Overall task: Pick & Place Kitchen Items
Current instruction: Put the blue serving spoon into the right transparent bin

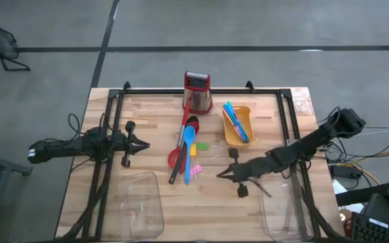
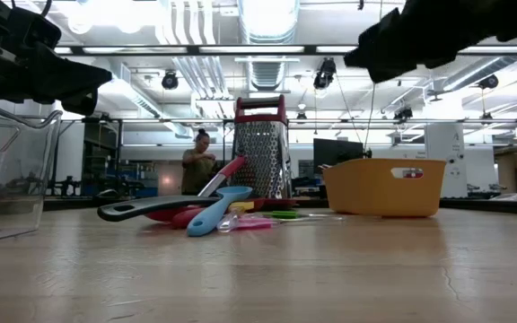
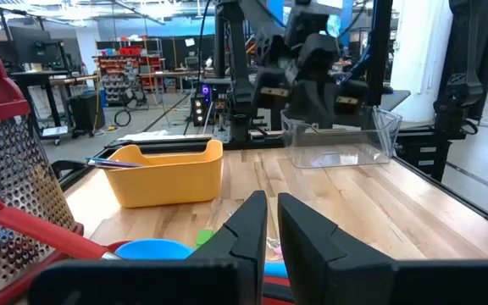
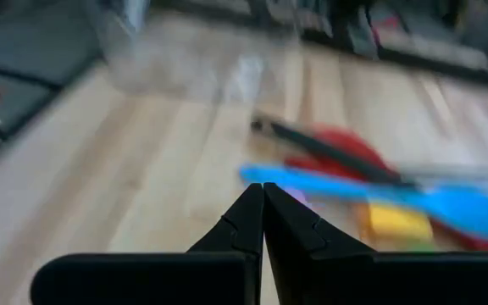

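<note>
The kitchen items lie in a heap (image 1: 184,147) at the table's middle: a black ladle (image 2: 151,208), a blue spoon (image 2: 215,208), red spoons (image 1: 175,159), and small green, yellow and pink pieces (image 1: 198,150). Thin coloured sticks (image 1: 235,121) rest in a yellow bin (image 1: 239,127). My right gripper (image 1: 219,175) hovers shut, just right of the heap, pointing at it (image 4: 263,191). Left of the heap, my left gripper (image 1: 147,144) waits level, its fingers almost together (image 3: 269,212) and nothing between them.
A metal grater with a red handle (image 1: 197,92) stands at the far edge, behind the heap. One clear plastic tray (image 1: 140,202) sits near left and another (image 1: 286,202) near right, under my right arm. Bare wood lies between the trays.
</note>
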You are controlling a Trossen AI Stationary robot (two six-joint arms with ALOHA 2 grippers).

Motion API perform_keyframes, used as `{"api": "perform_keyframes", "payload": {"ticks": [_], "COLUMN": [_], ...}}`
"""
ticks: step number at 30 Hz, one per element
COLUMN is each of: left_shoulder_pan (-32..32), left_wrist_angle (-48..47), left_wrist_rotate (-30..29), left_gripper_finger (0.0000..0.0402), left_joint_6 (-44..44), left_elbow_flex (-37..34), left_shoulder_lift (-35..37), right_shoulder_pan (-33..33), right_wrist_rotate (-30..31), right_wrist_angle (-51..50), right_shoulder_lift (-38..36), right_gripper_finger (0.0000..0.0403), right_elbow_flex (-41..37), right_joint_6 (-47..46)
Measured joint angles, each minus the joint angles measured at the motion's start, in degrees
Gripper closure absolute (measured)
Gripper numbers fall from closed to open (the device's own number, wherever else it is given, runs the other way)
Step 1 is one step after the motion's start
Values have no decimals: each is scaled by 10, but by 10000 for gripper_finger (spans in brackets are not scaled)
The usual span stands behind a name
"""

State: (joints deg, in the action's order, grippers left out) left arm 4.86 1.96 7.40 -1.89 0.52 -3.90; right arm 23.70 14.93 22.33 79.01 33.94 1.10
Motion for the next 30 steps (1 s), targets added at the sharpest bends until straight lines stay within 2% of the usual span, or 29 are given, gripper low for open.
{"api": "perform_keyframes", "payload": {"ticks": [4, 11, 16, 20, 22, 30], "left_shoulder_pan": [0, 0, 0, 0, 0, 0], "left_wrist_angle": [0, 0, 0, 0, 0, 0], "left_wrist_rotate": [0, 0, 0, 0, 0, 0], "left_gripper_finger": [362, 362, 362, 362, 362, 362], "left_joint_6": [0, 0, 0, 0, 0, 0], "left_elbow_flex": [0, 0, 0, 0, 0, 0], "left_shoulder_lift": [0, 0, 0, 0, 0, 0], "right_shoulder_pan": [-9, -63, -94, -108, -108, -108], "right_wrist_rotate": [4, -9, -9, 87, 116, 121], "right_wrist_angle": [80, 83, 83, 83, 82, 80], "right_shoulder_lift": [-24, -135, -233, -309, -340, -423], "right_gripper_finger": [395, 394, 394, 394, 394, 394], "right_elbow_flex": [-55, -150, -195, -218, -231, -278], "right_joint_6": [23, -35, -33, 33, 29, 2]}}
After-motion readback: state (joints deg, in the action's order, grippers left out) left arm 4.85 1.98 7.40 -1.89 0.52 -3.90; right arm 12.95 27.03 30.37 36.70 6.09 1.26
